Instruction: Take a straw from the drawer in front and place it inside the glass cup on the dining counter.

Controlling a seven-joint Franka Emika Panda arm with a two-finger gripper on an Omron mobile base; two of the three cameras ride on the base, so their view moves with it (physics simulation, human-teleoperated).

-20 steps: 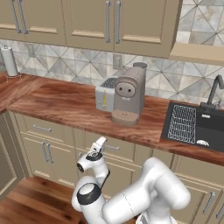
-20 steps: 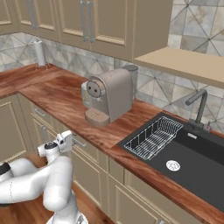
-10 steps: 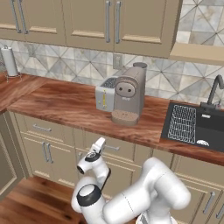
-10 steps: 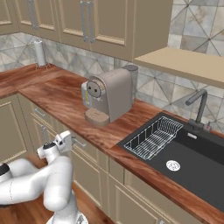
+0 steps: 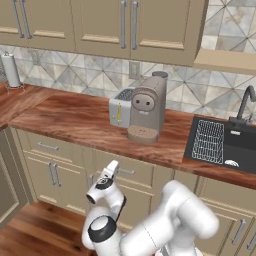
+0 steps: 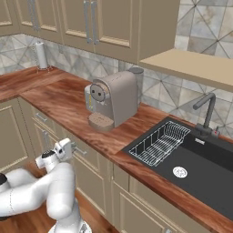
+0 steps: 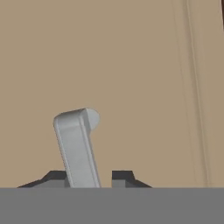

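Observation:
The drawer is shut, its beige front close ahead of the hand. Its silver bar handle stands between my two dark fingertips. My gripper has narrowed round the handle: the left finger lies against it and a thin gap shows before the right one. From the base, the gripper is pressed up to the drawer under the worktop. The straw is hidden inside the drawer. The glass cup and the dining counter are out of view.
A coffee machine and a toaster stand on the wood worktop above the drawer. A black sink with a wire rack lies to the right. A paper towel roll stands far left. Narrower drawers and cabinet doors flank the drawer.
The arm has moved slightly over the last second. Nothing else has visibly moved in the base views.

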